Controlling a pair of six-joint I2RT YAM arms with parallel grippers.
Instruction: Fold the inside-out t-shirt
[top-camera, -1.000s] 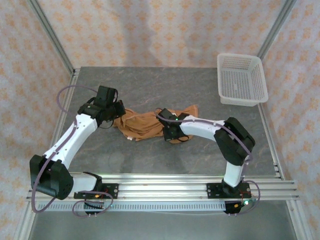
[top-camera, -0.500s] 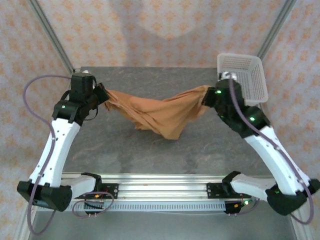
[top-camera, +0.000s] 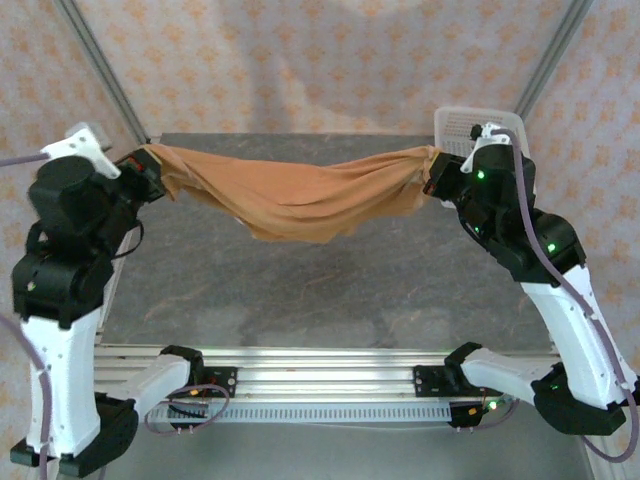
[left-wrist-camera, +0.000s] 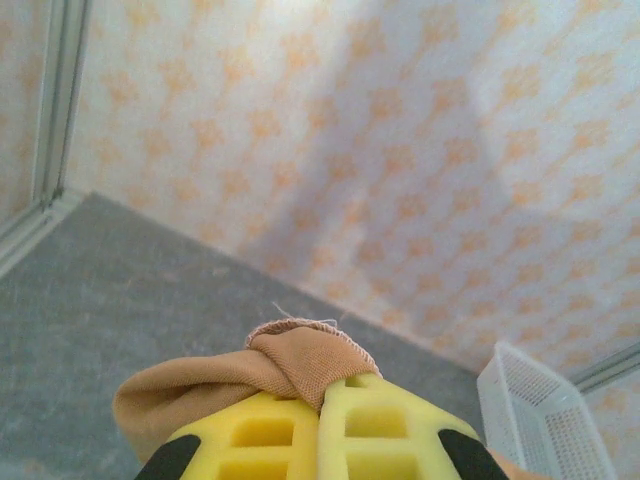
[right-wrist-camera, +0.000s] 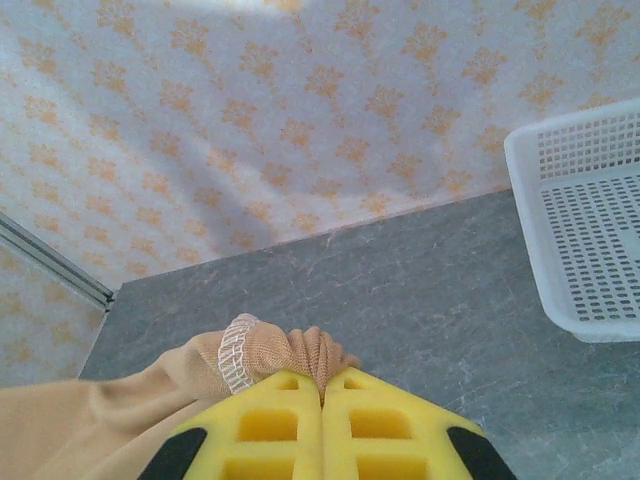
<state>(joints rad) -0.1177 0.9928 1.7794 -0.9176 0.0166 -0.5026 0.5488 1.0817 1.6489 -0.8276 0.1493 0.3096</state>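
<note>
Softly creased orange-tan t-shirt (top-camera: 300, 200), hammock-shaped drape.

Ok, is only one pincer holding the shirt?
No, the left pincer and right pincer each clamp one end of the t-shirt stretched between them.

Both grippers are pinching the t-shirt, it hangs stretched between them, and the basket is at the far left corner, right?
No: the basket is at the far right corner, as the top view shows. The left gripper and right gripper do pinch the t-shirt, which hangs stretched between them.
</note>
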